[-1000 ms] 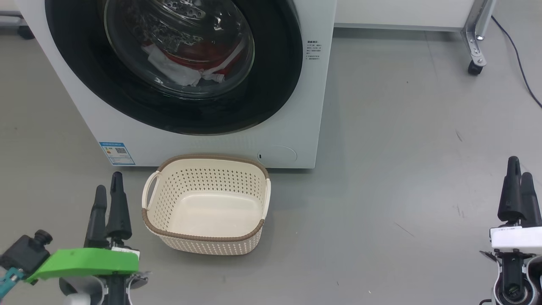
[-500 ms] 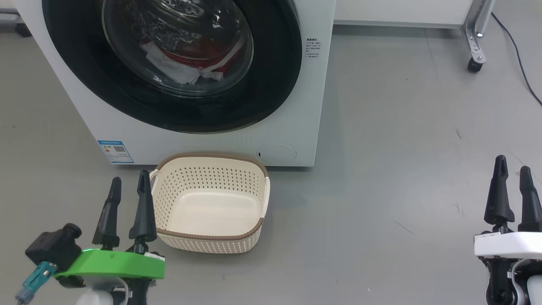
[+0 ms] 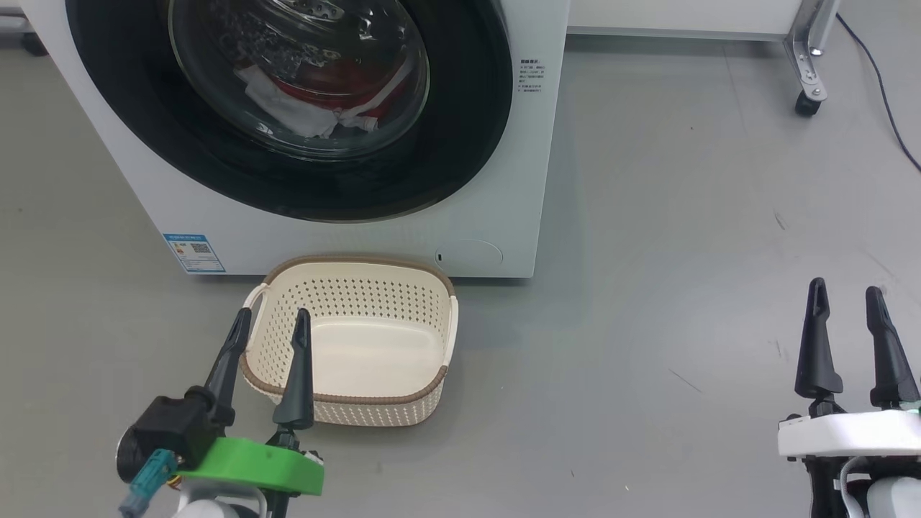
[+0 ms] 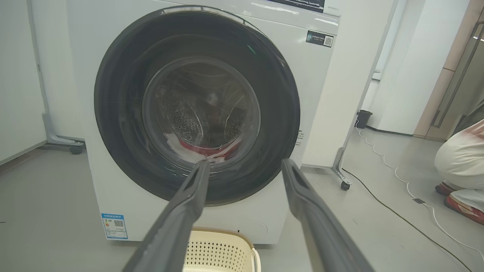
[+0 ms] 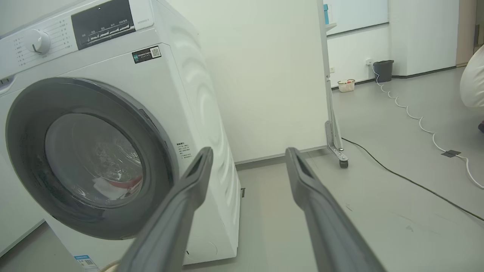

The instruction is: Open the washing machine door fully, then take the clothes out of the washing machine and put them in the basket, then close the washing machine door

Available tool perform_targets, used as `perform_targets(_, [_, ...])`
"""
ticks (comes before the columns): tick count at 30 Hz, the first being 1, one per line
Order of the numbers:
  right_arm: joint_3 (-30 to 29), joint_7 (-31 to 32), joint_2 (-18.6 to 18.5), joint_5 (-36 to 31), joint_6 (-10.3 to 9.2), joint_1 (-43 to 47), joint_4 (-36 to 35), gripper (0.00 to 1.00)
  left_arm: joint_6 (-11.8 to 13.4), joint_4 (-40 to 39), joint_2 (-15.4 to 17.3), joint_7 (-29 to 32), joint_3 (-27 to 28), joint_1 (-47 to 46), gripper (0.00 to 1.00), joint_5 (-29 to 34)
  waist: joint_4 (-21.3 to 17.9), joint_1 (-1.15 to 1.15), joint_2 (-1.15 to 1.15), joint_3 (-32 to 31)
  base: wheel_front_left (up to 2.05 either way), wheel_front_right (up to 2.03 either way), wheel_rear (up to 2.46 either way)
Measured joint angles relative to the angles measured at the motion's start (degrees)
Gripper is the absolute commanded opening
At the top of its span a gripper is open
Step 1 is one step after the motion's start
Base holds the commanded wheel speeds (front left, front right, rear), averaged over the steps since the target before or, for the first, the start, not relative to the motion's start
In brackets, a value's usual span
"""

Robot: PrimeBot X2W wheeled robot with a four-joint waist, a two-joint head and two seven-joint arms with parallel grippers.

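Observation:
The white washing machine (image 3: 504, 158) stands ahead with its black-rimmed round door (image 3: 446, 122) shut. Red and white clothes (image 3: 324, 101) lie behind the glass, seen too in the left wrist view (image 4: 206, 149) and the right wrist view (image 5: 117, 187). An empty cream basket (image 3: 374, 399) sits on the floor in front of the machine. My left gripper (image 3: 272, 325) is open, its fingertips over the basket's left rim. My right gripper (image 3: 845, 293) is open above bare floor, far right of the machine. Both point toward the machine, left gripper (image 4: 244, 163) at the door, right gripper (image 5: 248, 152) at its right side.
A wheeled metal frame leg (image 3: 806, 65) and a dark cable (image 3: 881, 93) lie at the back right. A crouching person (image 4: 459, 162) is at the far right in the left wrist view. Open grey floor spreads right of the basket.
My left gripper has swung right, from beside the basket to over its left rim. My right gripper moved slightly left and its fingers now show apart. The head view shifted a little.

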Motion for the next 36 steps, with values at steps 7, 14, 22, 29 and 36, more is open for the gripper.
perform_targets(7, [1.5, -0.3, -0.5, -4.2, -1.16, 1.0, 2.7, 1.0, 2.0, 3.4, 0.1, -0.7, -1.5, 0.0, 1.0, 3.5, -0.1, 0.0, 0.0, 0.1, 0.0, 0.0, 0.0])
perform_targets(14, [2.5, 0.5, -0.5, -4.6, -1.35, 1.0, 4.8, 1.0, 3.5, 7.4, 0.2, -0.7, -2.6, 0.1, 1.0, 3.6, -0.3, 0.0, 0.0, 0.1, 0.0, 0.0, 0.0])
perform_targets(22, [2.8, 1.7, -0.4, -4.6, -1.77, 1.0, 7.4, 1.0, 4.8, 10.9, 0.2, -0.7, -3.6, 0.1, 1.0, 1.9, -0.4, 0.0, 0.0, 0.0, 0.0, 0.0, 0.0])
perform_targets(29, [3.0, 1.9, -0.4, -4.7, -2.18, 1.0, 8.6, 1.0, 5.6, 12.4, 0.2, -0.7, -4.1, 0.1, 1.0, 1.9, -0.4, 0.0, 0.0, -0.2, 0.0, 0.0, 0.0])
perform_targets(36, [3.5, 1.9, -0.3, -5.1, -2.18, 0.9, 9.7, 1.0, 5.9, 12.8, 0.2, -0.7, -4.4, 0.0, 1.0, 1.6, -0.4, 0.0, 0.0, -0.5, 0.0, 0.0, 0.0])
